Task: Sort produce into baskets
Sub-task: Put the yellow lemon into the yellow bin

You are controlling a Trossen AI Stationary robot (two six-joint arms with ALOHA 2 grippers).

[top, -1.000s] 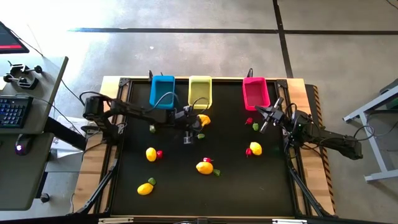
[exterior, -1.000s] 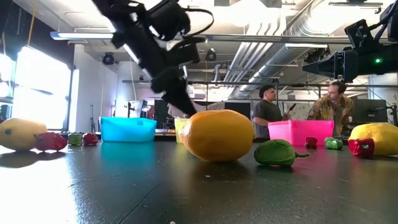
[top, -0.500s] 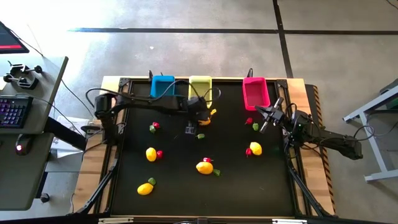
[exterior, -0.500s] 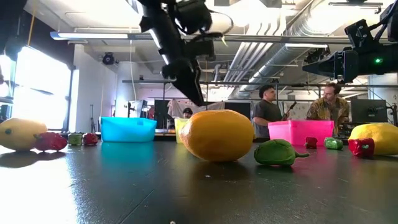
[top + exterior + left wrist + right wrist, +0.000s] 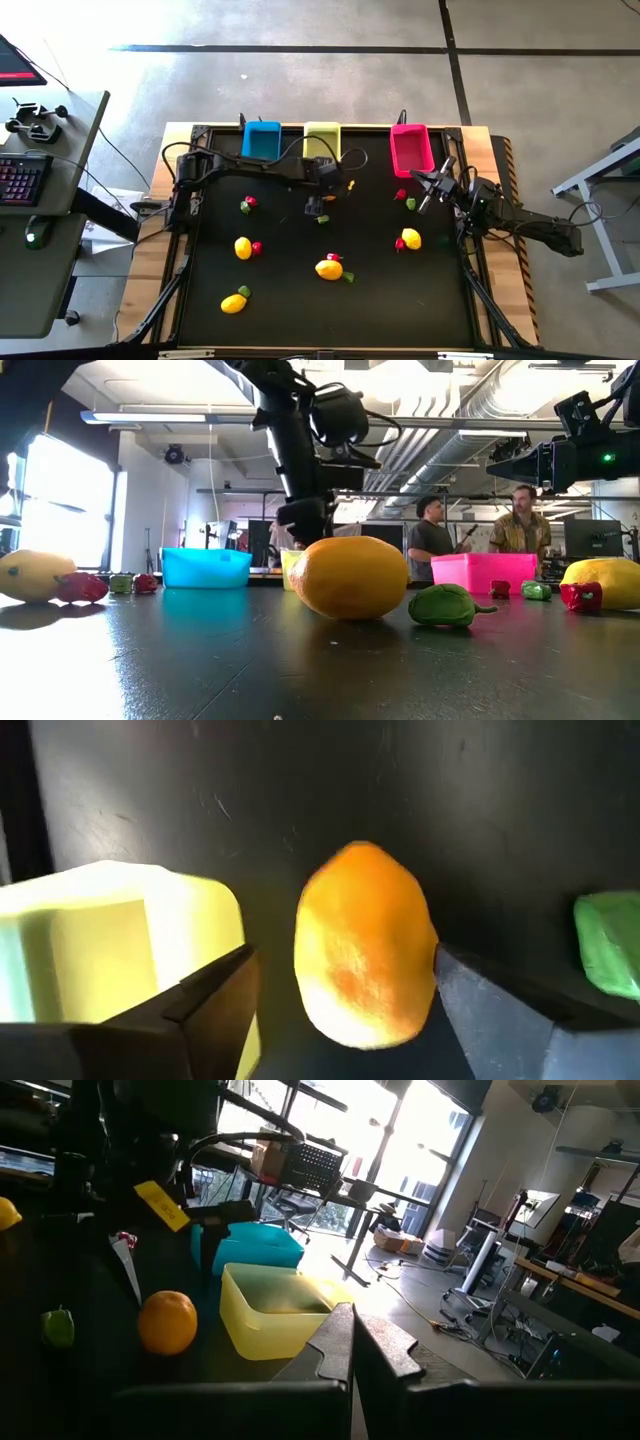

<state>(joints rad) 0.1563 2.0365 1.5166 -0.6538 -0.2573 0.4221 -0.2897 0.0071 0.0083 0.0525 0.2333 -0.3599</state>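
- The orange-yellow lemon (image 5: 366,946) lies on the black table (image 5: 290,290) just beside the yellow basket (image 5: 321,139), between the left gripper's (image 5: 340,1005) spread fingers, which do not clamp it.
- A green piece (image 5: 607,942) sits near it.
- The blue basket (image 5: 261,139) and pink basket (image 5: 411,147) flank the yellow one along the far edge.
- More lemons (image 5: 329,268), red and green bits are scattered over the table.
- The right gripper (image 5: 421,203) hovers near the pink basket, fingers closed and empty.
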